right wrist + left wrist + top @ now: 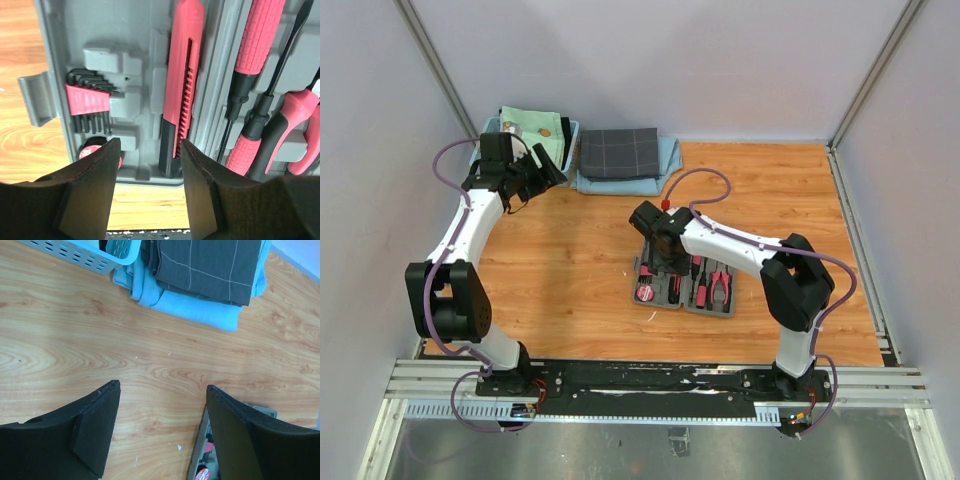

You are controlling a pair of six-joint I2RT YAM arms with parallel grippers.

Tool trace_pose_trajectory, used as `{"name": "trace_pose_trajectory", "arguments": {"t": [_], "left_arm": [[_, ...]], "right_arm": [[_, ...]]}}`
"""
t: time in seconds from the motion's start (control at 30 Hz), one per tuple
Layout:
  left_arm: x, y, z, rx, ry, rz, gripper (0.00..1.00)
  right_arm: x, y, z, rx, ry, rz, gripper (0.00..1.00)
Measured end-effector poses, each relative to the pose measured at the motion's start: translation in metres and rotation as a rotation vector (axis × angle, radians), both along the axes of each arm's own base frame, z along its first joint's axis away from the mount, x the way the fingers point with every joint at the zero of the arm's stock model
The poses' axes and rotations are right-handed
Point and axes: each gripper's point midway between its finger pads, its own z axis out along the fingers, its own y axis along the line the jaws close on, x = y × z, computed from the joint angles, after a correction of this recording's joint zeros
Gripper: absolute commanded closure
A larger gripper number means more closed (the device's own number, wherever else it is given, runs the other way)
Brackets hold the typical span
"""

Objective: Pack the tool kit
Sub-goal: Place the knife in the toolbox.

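**Right gripper (pixel 149 150) parted and empty, low over the open tool kit (pixel 135 35), the knife (pixel 186 75) straight ahead.**

In the right wrist view its fingers (pixel 92 190) stand apart with nothing between them. The pink knife lies in its slot just above the gap, its long axis running up the frame. Hex keys (pixel 90 100) sit at left and screwdrivers (pixel 255 55) at right. In the top view the case lies centre-right on the table (pixel 570 260), under the right arm, which bends over it wrist-down and is plainly the nearer. The left gripper (pixel 530 180), fingers wide and empty, hangs well apart at upper left, near the basket (pixel 75 255).
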Motion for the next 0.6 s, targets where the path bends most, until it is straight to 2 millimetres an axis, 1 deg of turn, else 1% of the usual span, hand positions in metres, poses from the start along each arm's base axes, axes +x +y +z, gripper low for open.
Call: {"name": "trace_pose_trajectory", "arguments": {"t": [0.1, 0.2, 0.33, 0.4, 0.43, 0.53, 0.6], "left_arm": [[0.001, 0.0, -0.001, -0.002, 0.001, -0.002, 0.27], [0.001, -0.001, -0.001, -0.003, 0.002, -0.003, 0.27], [0.002, -0.002, 0.001, -0.006, -0.004, -0.008, 0.27], [0.002, -0.002, 0.001, -0.006, -0.005, -0.008, 0.27], [0.002, -0.002, 0.002, -0.006, -0.006, -0.008, 0.27], [0.002, -0.002, 0.002, -0.006, -0.007, -0.008, 0.27], [0.002, -0.002, 0.002, -0.006, -0.007, -0.008, 0.27]], "right_arm": [[0.007, 0.003, 0.011, 0.008, -0.03, 0.007, 0.55], [0.013, 0.004, 0.02, 0.004, -0.057, 0.014, 0.69], [0.013, 0.002, 0.021, -0.006, -0.062, 0.018, 0.79], [0.013, 0.001, 0.021, -0.013, -0.059, 0.018, 0.79], [0.013, 0.0, 0.021, -0.014, -0.058, 0.017, 0.78], [0.012, -0.001, 0.02, -0.018, -0.055, 0.016, 0.68], [0.01, -0.003, 0.017, -0.023, -0.05, 0.014, 0.63]]}}
